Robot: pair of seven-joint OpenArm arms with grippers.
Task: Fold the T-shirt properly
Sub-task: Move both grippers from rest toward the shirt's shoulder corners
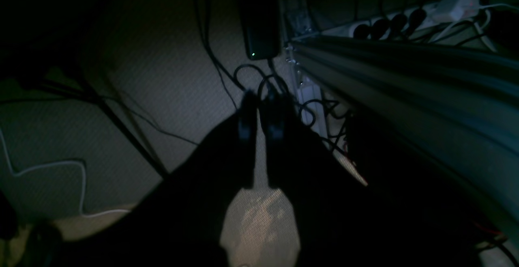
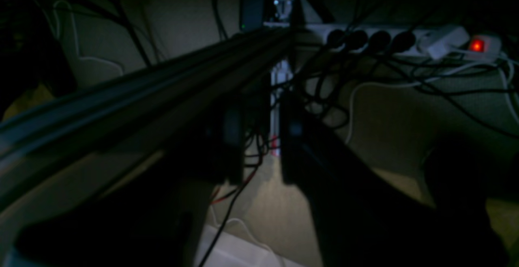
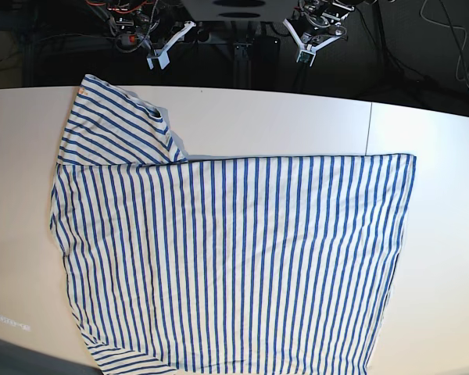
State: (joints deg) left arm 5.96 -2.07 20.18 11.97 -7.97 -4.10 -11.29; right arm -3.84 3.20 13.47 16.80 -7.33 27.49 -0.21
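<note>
The T-shirt (image 3: 234, 258), cream-white with thin blue stripes, lies spread flat on the white table (image 3: 297, 125). One sleeve points to the far left and the hem is at the right. Neither gripper touches it. My left gripper (image 3: 309, 45) hangs behind the table's far edge at the upper right. In the left wrist view (image 1: 261, 100) its dark fingers are pressed almost together and hold nothing. My right gripper (image 3: 162, 53) hangs at the upper left. In the right wrist view (image 2: 262, 113) its fingers stand a little apart and are empty.
Both wrist views are dark and look down past a metal frame beam (image 1: 405, 80) (image 2: 142, 92) at the floor, with tangled cables and a power strip (image 1: 389, 21) (image 2: 373, 39). The table's far edge (image 3: 258, 87) runs just in front of both arms.
</note>
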